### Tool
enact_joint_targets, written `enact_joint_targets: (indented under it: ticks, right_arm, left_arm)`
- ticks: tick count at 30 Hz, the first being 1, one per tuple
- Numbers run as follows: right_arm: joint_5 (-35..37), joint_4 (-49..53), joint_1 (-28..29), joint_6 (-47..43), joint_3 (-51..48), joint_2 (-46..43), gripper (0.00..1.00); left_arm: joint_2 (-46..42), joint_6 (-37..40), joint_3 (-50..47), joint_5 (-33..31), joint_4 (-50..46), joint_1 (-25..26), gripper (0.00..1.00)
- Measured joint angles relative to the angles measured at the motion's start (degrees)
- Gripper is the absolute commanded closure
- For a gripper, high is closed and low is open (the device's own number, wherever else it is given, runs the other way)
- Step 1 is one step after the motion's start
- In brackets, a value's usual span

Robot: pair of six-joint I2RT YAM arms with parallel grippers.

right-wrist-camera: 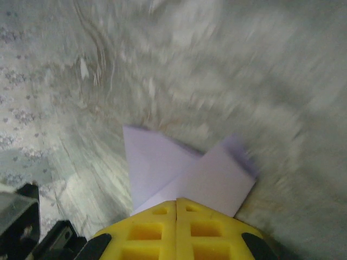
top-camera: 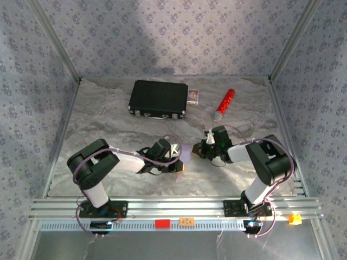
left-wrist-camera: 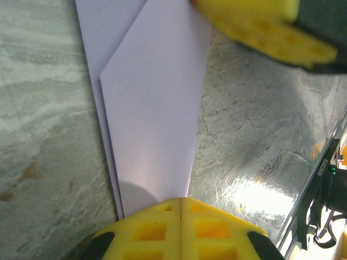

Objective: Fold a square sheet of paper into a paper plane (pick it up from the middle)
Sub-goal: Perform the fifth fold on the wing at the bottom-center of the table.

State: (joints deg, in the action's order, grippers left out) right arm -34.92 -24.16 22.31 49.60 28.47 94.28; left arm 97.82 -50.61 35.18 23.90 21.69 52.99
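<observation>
both grippers pinch the folded paper

left wrist view: the left gripper sits at 6 o'clock, its yellow fingers pressed together on the end of the folded lilac paper. right wrist view: the right gripper is closed on the paper's edge. top view: the paper is mid-table between both grippers, with the black case at 12 o'clock.

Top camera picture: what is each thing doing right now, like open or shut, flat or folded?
thin pale lilac paper sheet: partly folded, pinched by both grippers.
left gripper: shut on the paper.
right gripper: shut on the paper.
black rectangular case: closed, lying flat.
red-and-silver cylinder: lying on its side.
small white-and-dark card box: lying beside the case; too small to tell if it is open.
</observation>
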Motion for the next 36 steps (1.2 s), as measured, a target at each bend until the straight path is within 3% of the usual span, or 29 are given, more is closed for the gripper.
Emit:
enact_joint_targets:
  ticks: [6, 16, 24, 36]
  right_arm:
    - [1.20, 2.14, -3.45, -1.22, 0.81, -1.11, 0.92]
    - [4.57, 4.46, 3.50, -0.81, -1.55, -10.29, 0.88]
    - [5.77, 3.19, 9.60, 0.57, -3.04, -8.00, 0.95]
    - [5.14, 3.21, 8.41, -0.09, -2.67, -4.74, 0.97]
  left_arm:
    - [-0.07, 0.02, 0.00, -0.13, -0.04, 0.04, 1.00]
    - [-0.33, 0.07, 0.02, -0.79, -0.44, 0.28, 1.00]
    - [-0.76, 0.20, 0.02, -0.81, -1.29, 0.35, 1.00]
    - [-2.08, 1.11, 1.27, -0.85, -6.60, 0.57, 0.97]
